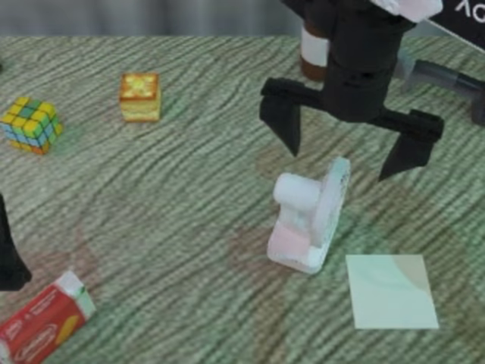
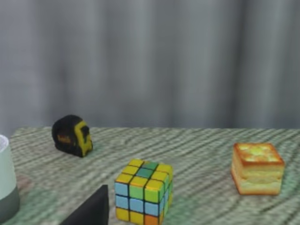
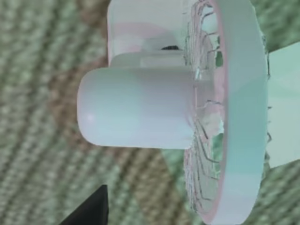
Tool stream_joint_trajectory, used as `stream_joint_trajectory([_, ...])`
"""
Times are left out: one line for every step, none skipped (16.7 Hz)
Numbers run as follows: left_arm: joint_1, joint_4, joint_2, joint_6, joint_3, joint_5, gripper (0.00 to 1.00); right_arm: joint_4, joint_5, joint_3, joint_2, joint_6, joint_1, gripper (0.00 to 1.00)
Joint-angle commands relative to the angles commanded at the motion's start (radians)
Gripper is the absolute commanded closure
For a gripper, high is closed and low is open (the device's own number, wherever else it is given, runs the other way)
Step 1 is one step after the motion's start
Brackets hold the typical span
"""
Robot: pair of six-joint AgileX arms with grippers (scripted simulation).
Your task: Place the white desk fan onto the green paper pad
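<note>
Hovering over the fan, fingers spread

We hold our right gripper (image 1: pixel 345 148) above the white desk fan (image 1: pixel 309 216), its 2 fingers spread wide to straddle the motor housing. The fan stands on the table just left of the green paper pad (image 1: pixel 392 291), not on it. Our left gripper (image 1: pixel 9 262) idles at the left edge.

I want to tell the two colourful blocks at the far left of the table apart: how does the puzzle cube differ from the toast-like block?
The puzzle cube is a grid of yellow, green, blue and orange squares; the toast-like block is golden brown with pale layered sides. The puzzle cube sits nearer the table's left edge and turned at an angle; the toast-like block sits farther right and square. Both are small, boxy and rest untouched on the table.
</note>
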Motion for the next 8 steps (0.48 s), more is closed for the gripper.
stream_joint_trajectory([0.000,0.000,0.000,0.000,0.000,0.000,0.00,0.000,0.000,0.000,0.000,0.000,0.000,0.00])
stream_joint_trajectory([0.000,0.000,0.000,0.000,0.000,0.000,0.00,0.002,0.000,-0.003,-0.002,-0.001,-0.005,0.00])
stream_joint_trajectory([0.000,0.000,0.000,0.000,0.000,0.000,0.00,0.006,0.000,-0.006,-0.002,-0.002,-0.005,0.00])
stream_joint_trajectory([0.000,0.000,0.000,0.000,0.000,0.000,0.00,0.020,0.000,-0.020,-0.003,-0.003,-0.003,0.00])
stream_joint_trajectory([0.000,0.000,0.000,0.000,0.000,0.000,0.00,0.043,0.000,-0.045,-0.004,-0.003,-0.003,0.00])
stream_joint_trajectory([0.000,0.000,0.000,0.000,0.000,0.000,0.00,0.072,0.000,-0.076,-0.006,-0.003,-0.002,0.00])
stream_joint_trajectory([0.000,0.000,0.000,0.000,0.000,0.000,0.00,0.104,0.000,-0.112,-0.008,-0.002,-0.002,0.00])
stream_joint_trajectory([0.000,0.000,0.000,0.000,0.000,0.000,0.00,0.138,0.000,-0.147,-0.009,-0.001,-0.001,0.00])
